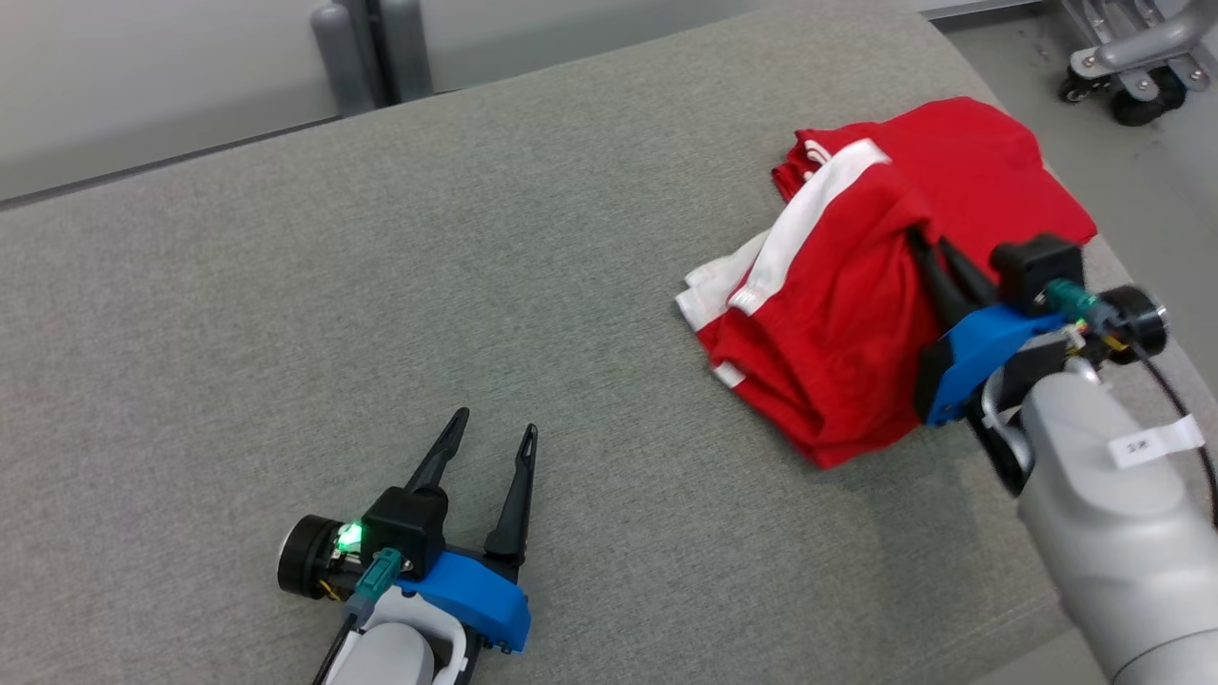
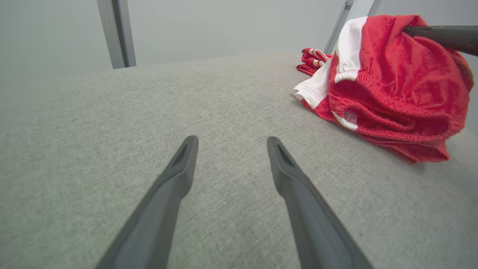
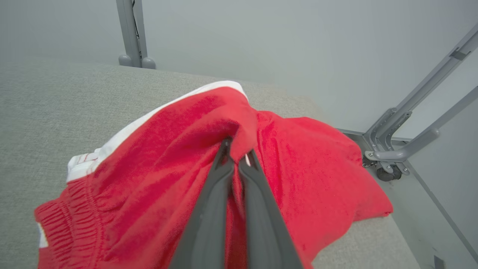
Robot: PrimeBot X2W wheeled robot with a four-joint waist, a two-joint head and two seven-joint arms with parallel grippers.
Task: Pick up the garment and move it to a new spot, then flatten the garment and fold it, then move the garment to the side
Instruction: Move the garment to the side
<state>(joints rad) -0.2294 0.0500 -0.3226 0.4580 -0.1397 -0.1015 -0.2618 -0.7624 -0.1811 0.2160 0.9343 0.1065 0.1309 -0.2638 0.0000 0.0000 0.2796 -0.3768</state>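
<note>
GARMENT: I see the red fabric garment with white stripes (image 1: 837, 323) bunched near the right edge of the grey fabric-covered table (image 1: 381, 285) | RIGHT: my right gripper (image 1: 921, 238) is clamped on a raised fold at its top | LEFT: my left gripper (image 1: 496, 423) has its fingers apart and empty, low over bare table, well apart from the garment.

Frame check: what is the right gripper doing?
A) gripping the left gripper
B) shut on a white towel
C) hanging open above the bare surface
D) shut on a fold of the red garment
D: the right gripper is closed, with a bunch of the red garment pinched at its tips.
</note>
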